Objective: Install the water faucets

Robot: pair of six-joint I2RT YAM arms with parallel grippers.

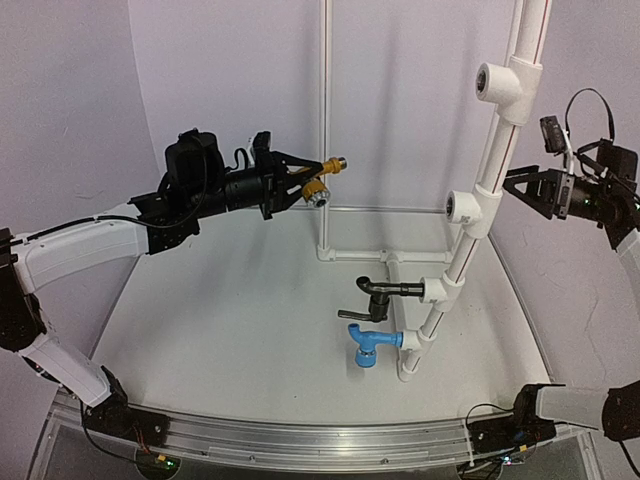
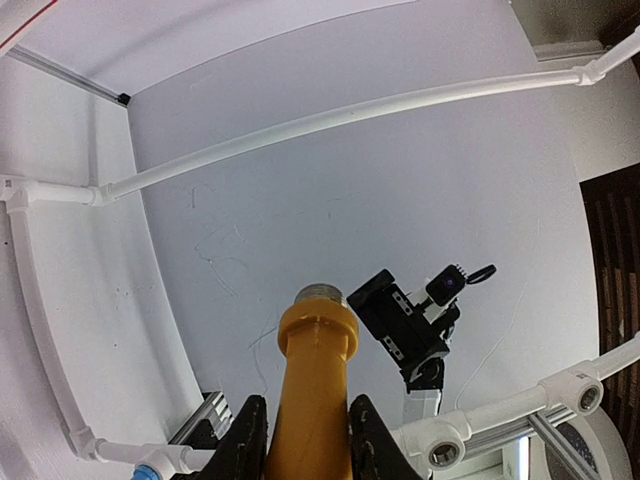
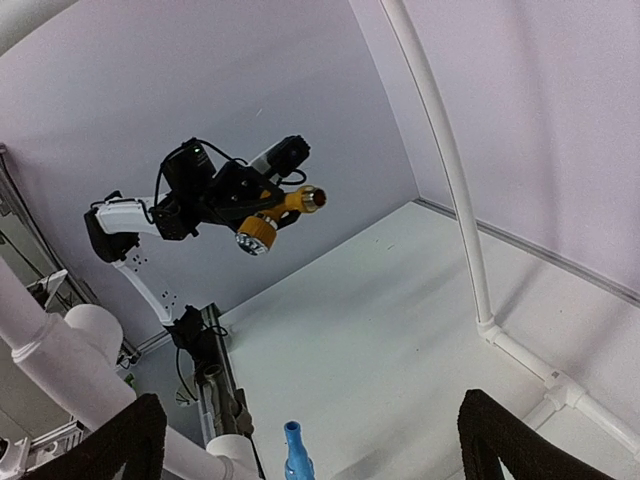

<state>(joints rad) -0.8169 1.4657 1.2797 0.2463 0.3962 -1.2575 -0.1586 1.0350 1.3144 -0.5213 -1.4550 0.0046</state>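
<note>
Left end effector (image 1: 292,182) clamps the brass-gold faucet (image 2: 318,380); right end effector (image 1: 525,188) stands wide, empty. Risk: stem hits tee fitting (image 1: 470,207) off-axis and cross-threads.

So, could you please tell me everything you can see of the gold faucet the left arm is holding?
The gold faucet looks like yellow-gold plastic or painted metal, with a straight stem ending in a grey threaded tip and a downturned spout with a silver end. It is held in mid-air, well above the table, stem pointing toward the white pipe rack. The left pincer is shut on its body; nothing else touches it.
</note>
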